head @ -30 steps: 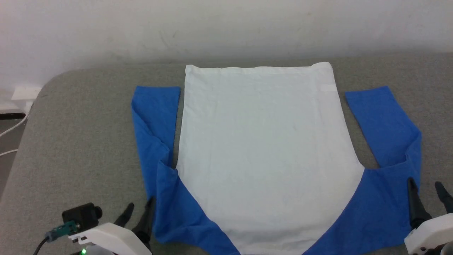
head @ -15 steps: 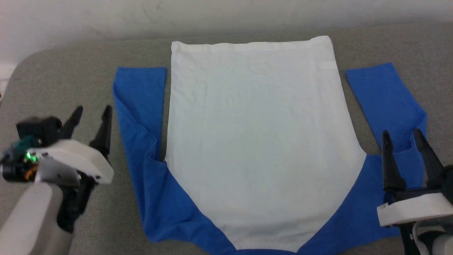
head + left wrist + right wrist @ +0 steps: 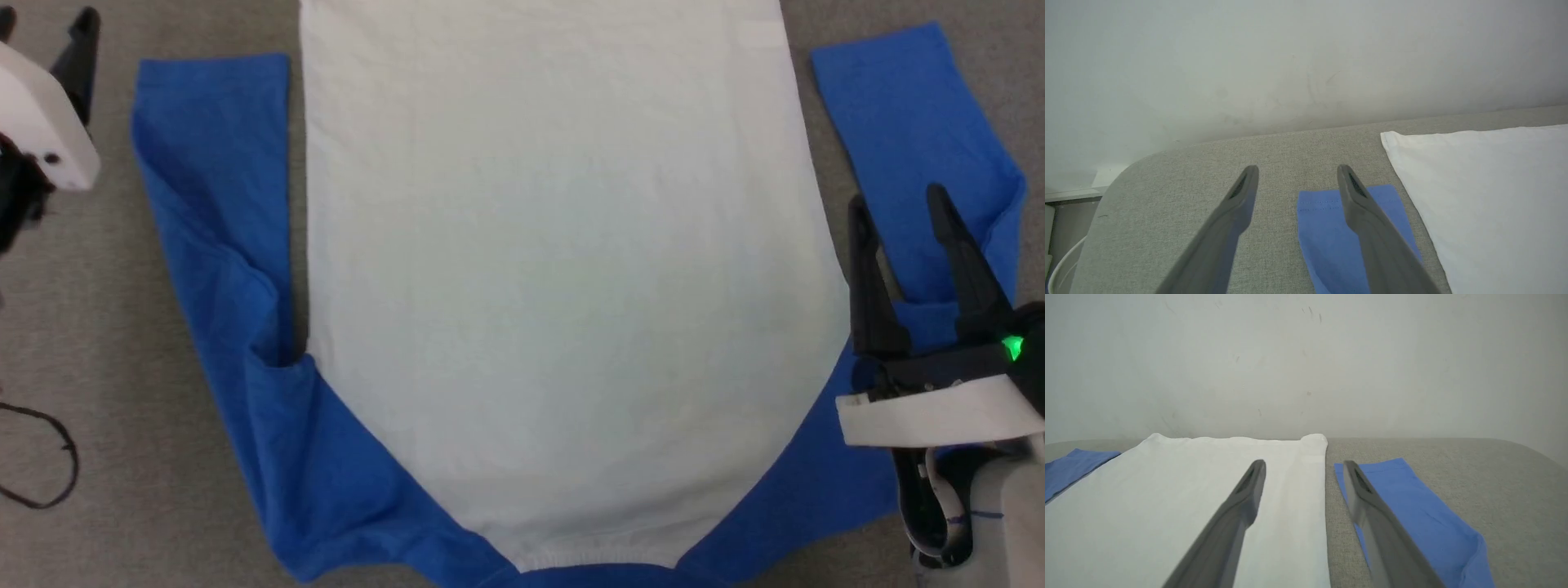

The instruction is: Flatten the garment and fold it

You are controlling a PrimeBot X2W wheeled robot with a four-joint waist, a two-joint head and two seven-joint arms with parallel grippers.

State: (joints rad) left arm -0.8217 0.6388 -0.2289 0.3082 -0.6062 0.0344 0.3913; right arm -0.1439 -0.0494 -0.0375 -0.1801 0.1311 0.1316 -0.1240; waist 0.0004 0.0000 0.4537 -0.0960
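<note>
The garment [image 3: 555, 269] lies flat on the grey padded surface [image 3: 90, 327], white body in the middle, with its hem toward the wall. Its blue sleeves [image 3: 216, 237] spread to either side. My left gripper [image 3: 45, 16] is at the far left, just outside the left sleeve's cuff [image 3: 1323, 228], open and holding nothing. My right gripper [image 3: 896, 198] is open over the right sleeve [image 3: 906, 106] near the armpit, nothing between its fingers. In the right wrist view my right gripper [image 3: 1304, 464] straddles the gap between the white body [image 3: 1167, 506] and the blue sleeve [image 3: 1412, 510].
A dark cable loop [image 3: 49, 457] from my left arm hangs over the surface at the left. A white wall [image 3: 1306, 355] stands just behind the garment's hem. The surface's rounded corner [image 3: 1126, 171] falls off to the left, with a white cable [image 3: 1061, 265] below it.
The head camera has tilted down and closer. Both arms have moved forward beside the garment, the left up along the left sleeve, the right over the right sleeve. Both stay open.
</note>
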